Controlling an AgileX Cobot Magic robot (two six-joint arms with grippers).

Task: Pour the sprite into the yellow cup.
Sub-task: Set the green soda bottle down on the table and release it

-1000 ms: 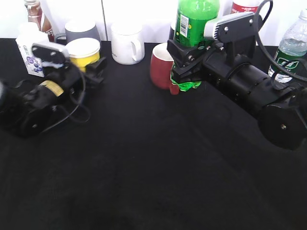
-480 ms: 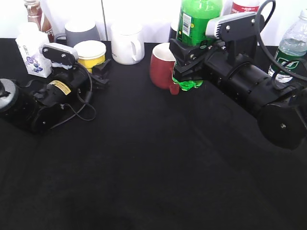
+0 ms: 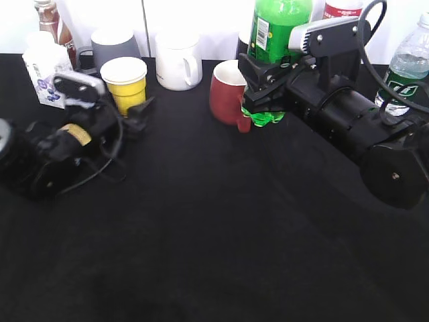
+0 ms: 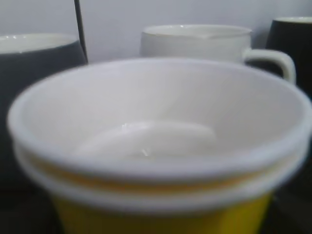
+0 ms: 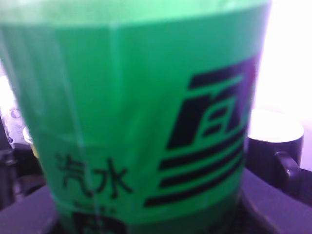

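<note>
We have the sprite (image 3: pixel 276 27) upright at the far right-centre of the table, its lobed base held well above the black surface, and the right gripper (image 3: pixel 263 90) is clenched around its lower body; a low grip like this keeps the neck free to tip later, and in the right wrist view the green label (image 5: pixel 136 122) fills nearly the whole frame, which fits a close grasp. The yellow cup (image 3: pixel 125 80) stands upright at the far left, well apart from the bottle, white inside and, as far as we can judge, with nothing in it (image 4: pixel 156 131). Our left gripper (image 3: pixel 137 111) lies low just in front of the cup, seemingly placed to steady or fetch it, but we cannot tell whether its fingers are spread or closed, since the left wrist view shows only the cup's rim. Just left of the bottle sits a red mug (image 3: pixel 226 92), which we would need to clear on the way across. Behind the cup stand a grey mug (image 3: pixel 112 44) and a white mug (image 3: pixel 177 60), with a small carton (image 3: pixel 44 75) to its left; a clear water bottle (image 3: pixel 407 64) is at the far right.
</note>
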